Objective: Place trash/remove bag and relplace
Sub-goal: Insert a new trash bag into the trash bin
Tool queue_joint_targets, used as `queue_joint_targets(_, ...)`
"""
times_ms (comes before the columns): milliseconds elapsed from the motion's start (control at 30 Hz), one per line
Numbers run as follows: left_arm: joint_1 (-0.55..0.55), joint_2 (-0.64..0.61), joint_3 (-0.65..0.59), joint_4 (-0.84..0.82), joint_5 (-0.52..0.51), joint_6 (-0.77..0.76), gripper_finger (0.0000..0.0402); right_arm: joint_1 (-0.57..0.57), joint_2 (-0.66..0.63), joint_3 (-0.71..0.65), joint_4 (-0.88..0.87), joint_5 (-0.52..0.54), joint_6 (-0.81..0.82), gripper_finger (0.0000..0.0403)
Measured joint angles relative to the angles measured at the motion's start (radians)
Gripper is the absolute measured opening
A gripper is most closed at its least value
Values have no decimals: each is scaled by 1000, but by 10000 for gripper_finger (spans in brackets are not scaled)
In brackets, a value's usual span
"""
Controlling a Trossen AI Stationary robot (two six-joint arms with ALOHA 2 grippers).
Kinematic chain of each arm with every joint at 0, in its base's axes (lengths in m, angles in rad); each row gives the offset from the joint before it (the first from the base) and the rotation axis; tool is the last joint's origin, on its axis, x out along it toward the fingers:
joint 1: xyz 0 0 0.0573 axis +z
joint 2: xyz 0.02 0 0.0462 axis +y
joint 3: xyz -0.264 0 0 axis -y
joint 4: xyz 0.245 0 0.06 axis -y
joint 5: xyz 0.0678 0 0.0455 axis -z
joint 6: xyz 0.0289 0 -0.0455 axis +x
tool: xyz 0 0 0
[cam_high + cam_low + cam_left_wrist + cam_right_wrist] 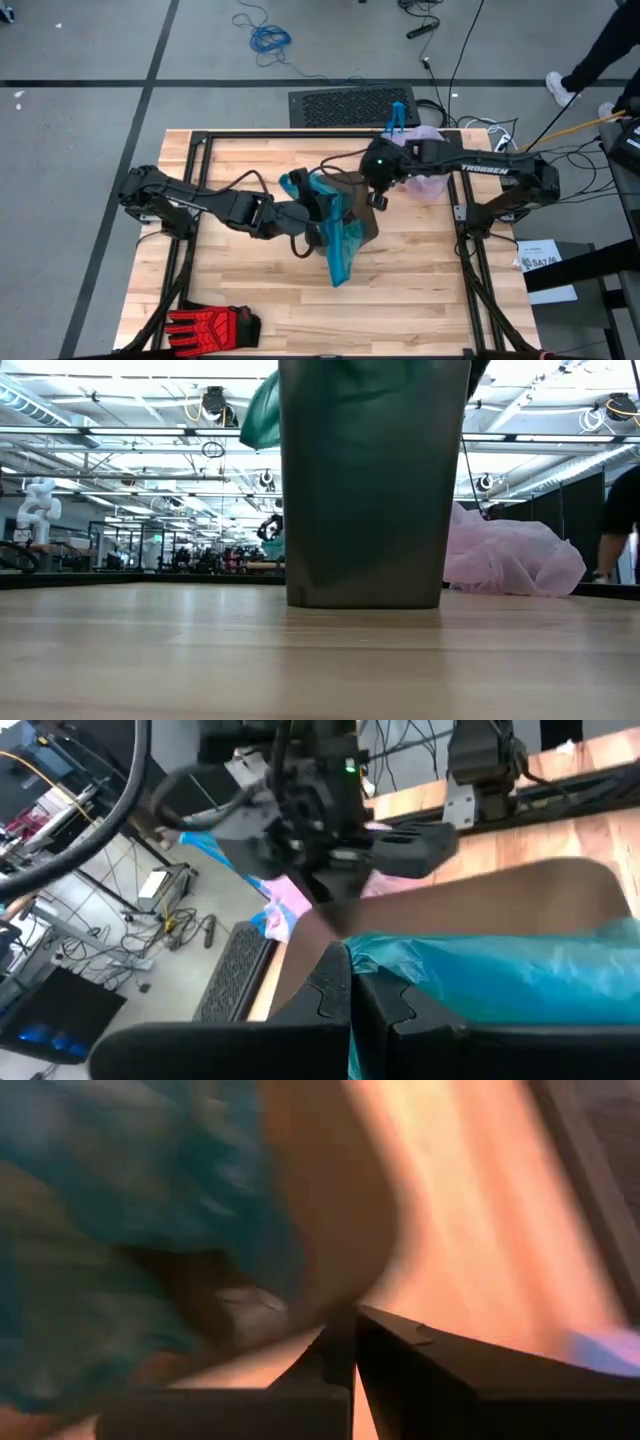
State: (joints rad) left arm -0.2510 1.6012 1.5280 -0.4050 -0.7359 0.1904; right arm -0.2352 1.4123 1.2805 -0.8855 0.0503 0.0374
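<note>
A dark brown bin (365, 490) stands on its base at the table's middle. The translucent teal bag (338, 240) is draped over its rim and hangs down the near side; in the low view the teal bag (262, 410) shows at the bin's top. My left gripper (312, 213) is at the bin's left rim, shut on the teal bag (480, 975). My right gripper (377, 198) hovers over the bin's right rim, fingers shut (353, 1342). The pale pink bag (428, 165) lies crumpled on the table's far right part, also in the low view (510, 560). No paper wads show. My left gripper pinches the teal bag's edge (365, 960) between its two fingers at the bin's left rim, coming roughly level from the table's left. The plastic runs from the fingertips over the bin's opening. One layer or several, I cannot tell. Whether my right gripper touches the bin or bag, I cannot tell.
A red-and-black glove (210, 325) lies at the table's near left edge. Black frame rails (195, 190) run along the table's left and right sides. Bare wood (420, 290) lies near the bin's near right. A person's legs (590, 60) stand beyond the far right corner.
</note>
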Motion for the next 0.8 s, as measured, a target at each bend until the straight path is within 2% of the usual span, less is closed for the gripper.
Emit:
queue_joint_targets(100, 2, 0, 0, -3, 1, -1, 0, 13, -3, -75, 133, -94, 16, 0)
queue_joint_targets(333, 2, -7, -70, 54, 8, -25, 0, 125, -3, -176, 283, -109, 84, 0)
queue_joint_targets(433, 2, -26, -127, 147, 46, -24, 0, 180, -3, -178, 306, -102, 105, 0)
queue_joint_targets(567, 12, -67, -175, 300, 161, 29, 0, 233, -10, -178, 323, -100, 105, 0)
queue_joint_targets(800, 66, -99, -211, 332, 248, 44, 0, 264, -109, -178, 261, 72, 101, 0)
